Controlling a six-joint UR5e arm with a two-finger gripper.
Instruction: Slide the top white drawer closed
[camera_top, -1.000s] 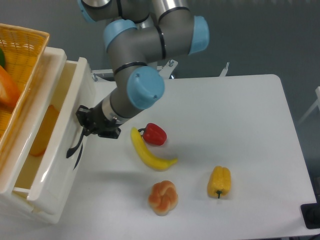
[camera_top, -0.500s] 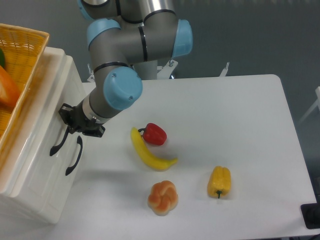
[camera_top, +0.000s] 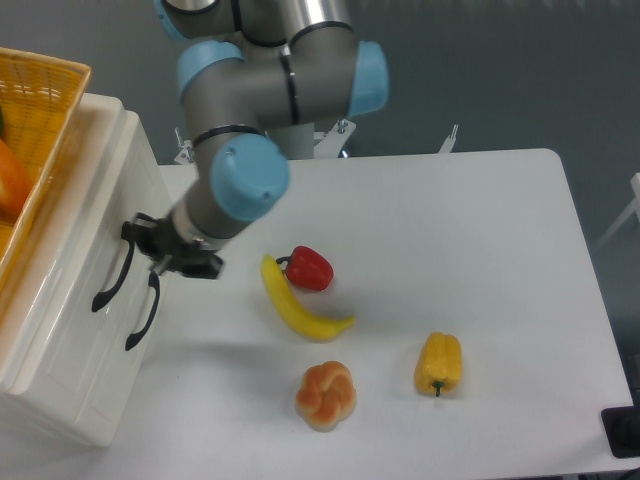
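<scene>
On the broad, matte white rectangular surface (camera_top: 450, 240), a glossy white plastic cabinet is standing at the left edge, and its top white drawer (camera_top: 95, 215), a deep rectangular box with a curved black handle (camera_top: 112, 275), is sitting pushed in, its front lying level with the lower white drawer (camera_top: 100, 370) under it. The grey and pale-blue jointed arm (camera_top: 250, 130) is reaching down from the rear, its dark tool (camera_top: 150, 250) hanging right against the upper handle; whether its jaws are apart or together I cannot tell. An orange-yellow woven basket (camera_top: 45, 120) is resting on top of the cabinet. Toward the middle, a smooth curved yellow banana (camera_top: 295, 305) is lying just beside a shiny red bell pepper (camera_top: 308, 267). Nearer the front, a knotted golden bread roll (camera_top: 326, 393) and a ribbed yellow bell pepper (camera_top: 439, 363) are lying apart.
</scene>
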